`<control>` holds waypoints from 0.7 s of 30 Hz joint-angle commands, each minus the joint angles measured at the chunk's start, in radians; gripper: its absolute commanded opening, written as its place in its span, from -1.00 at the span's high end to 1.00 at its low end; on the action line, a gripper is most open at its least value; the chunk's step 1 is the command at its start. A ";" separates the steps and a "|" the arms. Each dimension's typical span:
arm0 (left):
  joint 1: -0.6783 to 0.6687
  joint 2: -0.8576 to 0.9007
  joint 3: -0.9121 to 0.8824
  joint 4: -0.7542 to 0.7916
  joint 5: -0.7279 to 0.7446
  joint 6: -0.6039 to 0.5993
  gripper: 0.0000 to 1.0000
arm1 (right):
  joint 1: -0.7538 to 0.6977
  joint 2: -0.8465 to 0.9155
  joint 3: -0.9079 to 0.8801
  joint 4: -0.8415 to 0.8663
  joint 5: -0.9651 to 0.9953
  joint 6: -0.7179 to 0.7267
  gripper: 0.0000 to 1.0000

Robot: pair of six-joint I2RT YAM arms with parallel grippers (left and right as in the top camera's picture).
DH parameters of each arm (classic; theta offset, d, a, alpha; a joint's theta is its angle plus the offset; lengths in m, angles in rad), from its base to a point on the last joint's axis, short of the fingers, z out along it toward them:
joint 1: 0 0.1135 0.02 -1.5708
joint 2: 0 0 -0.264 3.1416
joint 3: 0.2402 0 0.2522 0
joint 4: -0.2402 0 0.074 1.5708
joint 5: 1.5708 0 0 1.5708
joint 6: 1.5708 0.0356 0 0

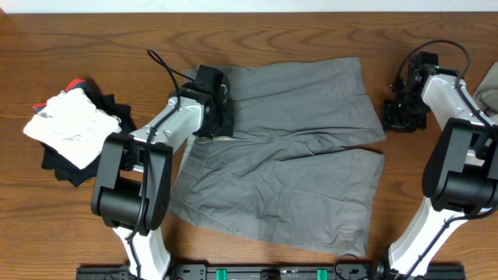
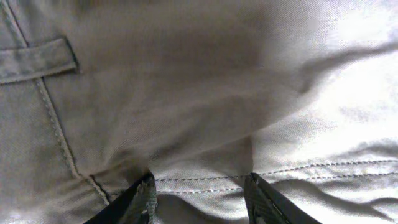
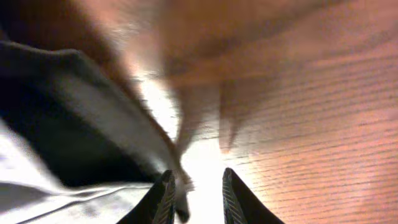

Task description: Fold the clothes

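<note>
Grey shorts (image 1: pixel 296 148) lay spread flat, no fold yet made — under the left gripper (image 2: pixel 200 180), its jaws apart astride a seam (image 2: pixel 311 169), and just beside the empty, slightly parted right gripper (image 3: pixel 197 174).

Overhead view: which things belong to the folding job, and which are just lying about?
Job in hand:
- grey shorts, spread mid-table
- left fingers, on the shorts near the waistband
- right fingers, at the shorts' right edge
- clothes pile at left, white over black, probably waiting or done

Lying about:
- pale object at the right edge, too cropped to identify
</note>
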 commanded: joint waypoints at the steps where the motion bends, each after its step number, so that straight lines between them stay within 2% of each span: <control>1: 0.005 0.076 0.015 0.042 -0.013 0.035 0.03 | -0.001 0.005 0.098 -0.018 -0.112 0.009 0.51; 4: 0.017 0.076 0.071 0.039 -0.013 0.036 -0.05 | -0.001 -0.003 0.180 -0.077 -0.174 0.009 0.52; 7: 0.039 0.063 0.166 -0.049 -0.012 0.077 -0.05 | -0.001 -0.036 0.252 -0.155 -0.176 0.006 0.52; 11: 0.058 0.018 0.281 -0.212 -0.016 0.115 -0.12 | -0.001 -0.121 0.268 -0.209 -0.177 -0.008 0.49; 16: 0.050 -0.077 0.295 -0.321 -0.016 0.114 -0.15 | 0.016 -0.192 0.267 -0.303 -0.219 -0.051 0.53; 17: 0.046 -0.088 0.295 -0.349 -0.016 0.113 -0.12 | 0.027 -0.192 0.267 -0.330 -0.237 -0.068 0.60; 20: 0.026 -0.092 0.293 -0.456 -0.016 0.114 0.13 | 0.084 -0.192 0.240 -0.401 -0.257 -0.107 0.87; 21: 0.020 -0.092 0.285 -0.477 -0.016 0.114 0.18 | 0.109 -0.192 0.219 -0.408 -0.258 -0.123 0.88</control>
